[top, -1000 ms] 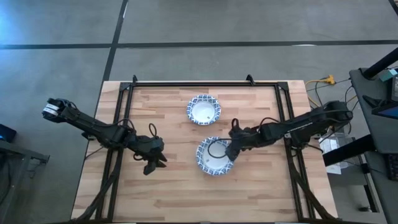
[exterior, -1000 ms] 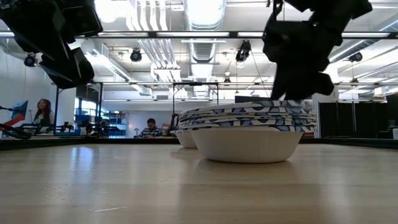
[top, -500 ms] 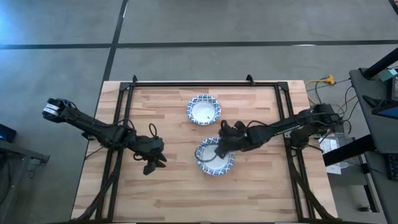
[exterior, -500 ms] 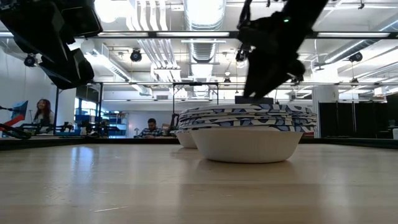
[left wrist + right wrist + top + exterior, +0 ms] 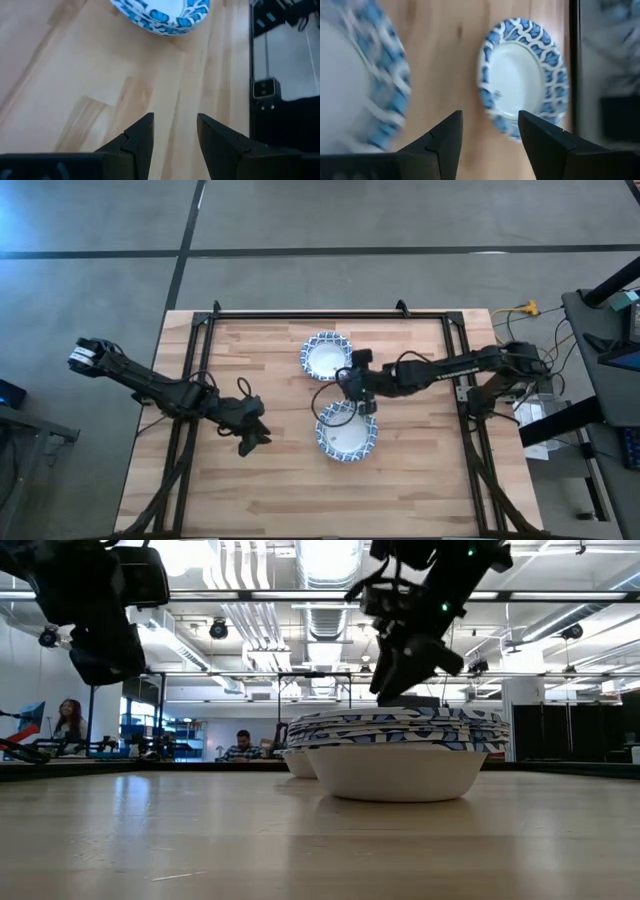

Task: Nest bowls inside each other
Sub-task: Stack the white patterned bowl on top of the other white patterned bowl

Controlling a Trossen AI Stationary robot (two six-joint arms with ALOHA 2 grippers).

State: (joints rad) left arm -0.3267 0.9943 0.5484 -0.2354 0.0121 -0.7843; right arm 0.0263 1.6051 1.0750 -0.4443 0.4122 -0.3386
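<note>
From above, two groups of small round bowls with white insides and blue-and-white patterned rims sit on the pale wooden table [image 5: 270, 480]: a nested stack [image 5: 346, 431] near the middle and a single bowl [image 5: 327, 356] just beyond it toward the far edge. The right gripper [image 5: 357, 388] hangs between the two, empty. The left gripper [image 5: 250, 440] waits off to the stack's left, above bare wood.

At table height, the stack [image 5: 398, 755] shows several patterned rims layered closely; an exact count cannot be read, though most bowls appear nested already. The lone bowl [image 5: 296, 761] peeks out behind it.

The left wrist view shows its fingers [image 5: 141, 134] spread, nothing between them.

The right wrist view shows fingers [image 5: 446, 134] spread and empty, the lone bowl [image 5: 522, 82] ahead. Judging by this, one bowl is left to add.
</note>
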